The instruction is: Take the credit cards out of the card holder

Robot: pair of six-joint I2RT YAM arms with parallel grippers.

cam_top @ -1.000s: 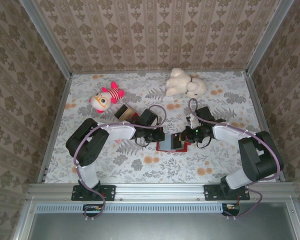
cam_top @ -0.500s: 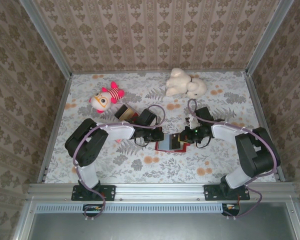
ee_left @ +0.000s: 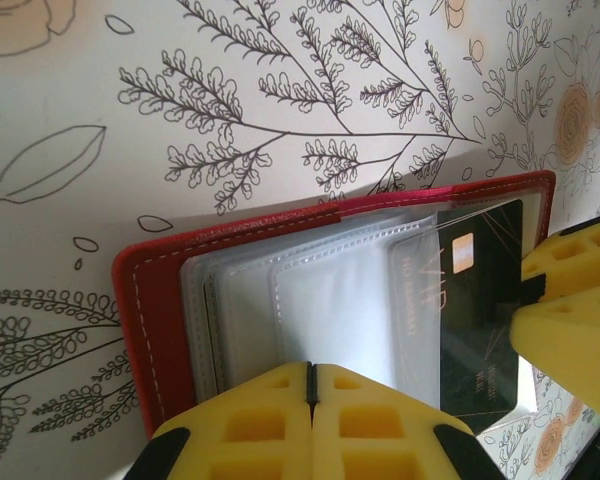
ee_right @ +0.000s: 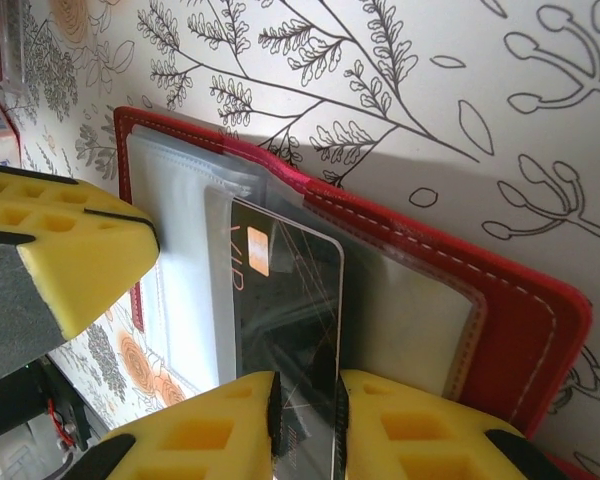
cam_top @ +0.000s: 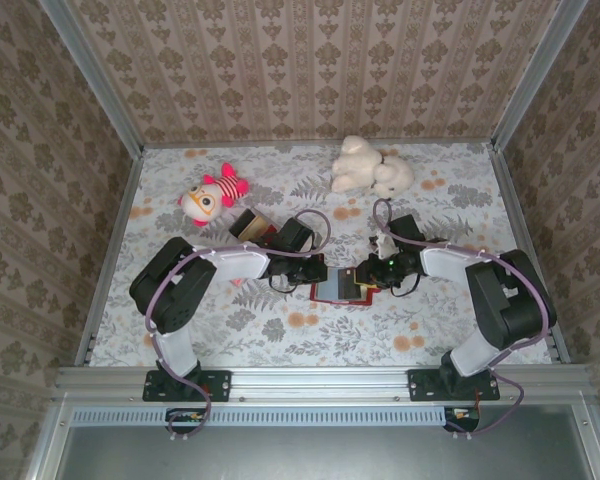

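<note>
While the left gripper [ee_left: 312, 390] sits clamped shut on the red wallet [ee_left: 145, 300] at lower centre (steadying it), the right gripper [ee_right: 305, 400], once pinching the black card [ee_right: 290, 290], should pull straight along the sleeve.

left gripper [ee_left: 312, 385] pinched closed, right gripper [ee_right: 305, 400] part open

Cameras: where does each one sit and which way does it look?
Top external: above and behind, looking down on the table; both arms show.
Left wrist: on that wrist, facing the open card holder; left fingers at bottom.
Right wrist: on that wrist, facing the black card; right fingers part open around it.
Both wrist views share holder and card.
</note>
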